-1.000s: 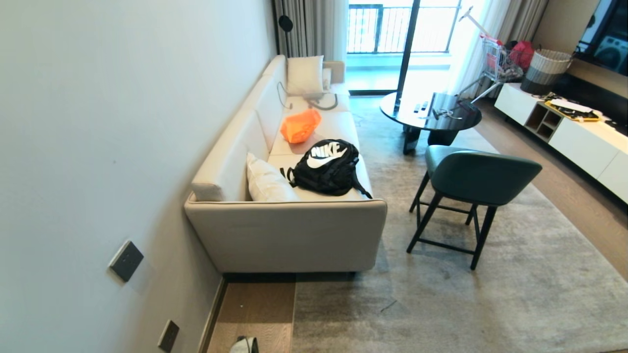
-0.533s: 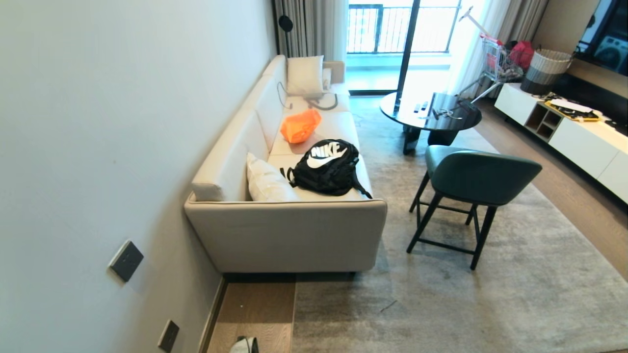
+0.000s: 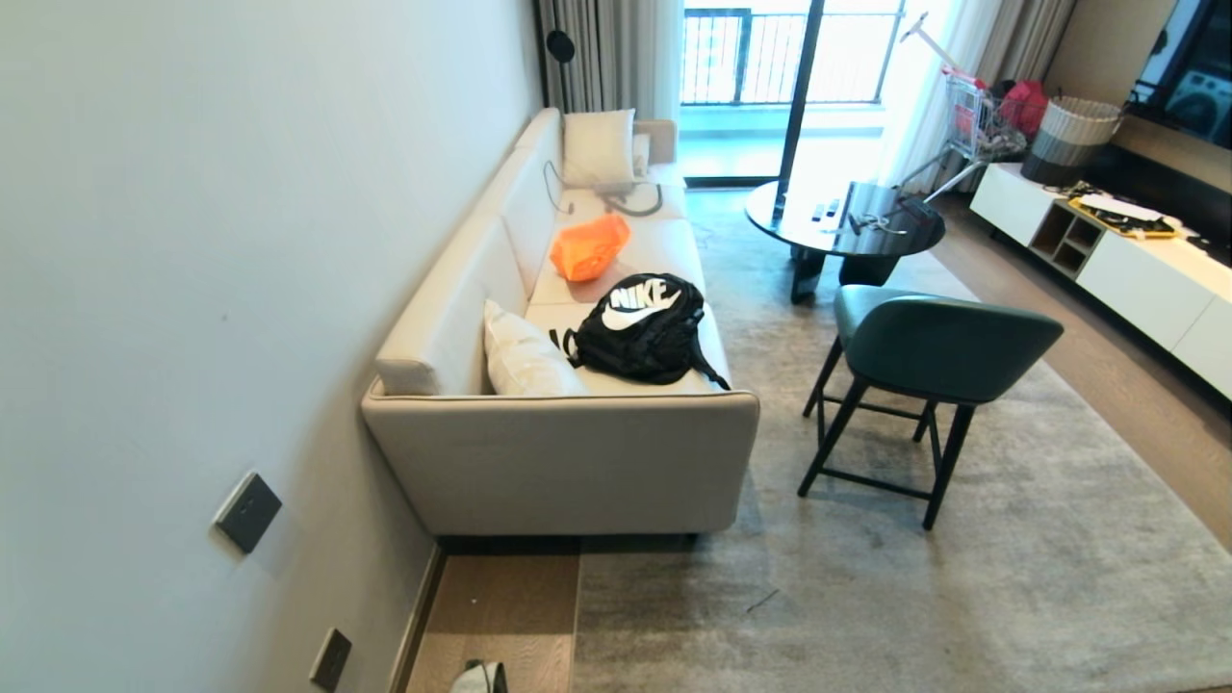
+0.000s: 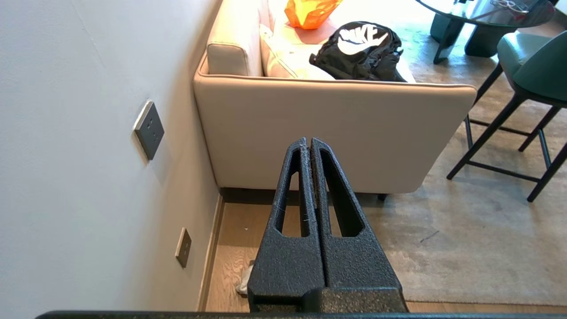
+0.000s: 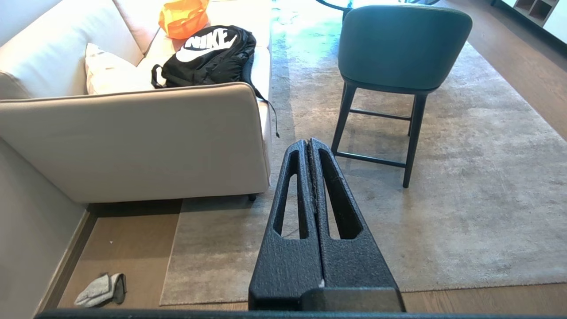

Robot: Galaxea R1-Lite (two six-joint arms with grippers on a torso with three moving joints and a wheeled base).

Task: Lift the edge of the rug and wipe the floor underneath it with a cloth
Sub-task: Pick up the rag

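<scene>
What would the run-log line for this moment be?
stage: not started | left gripper: shut, empty, parked | right gripper: shut, empty, parked | cloth: on floor by wall | rug edge: flat

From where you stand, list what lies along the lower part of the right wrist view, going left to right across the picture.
Wall → cloth on the floor → rug edge → shut right pincer → open stretch of rug.
</scene>
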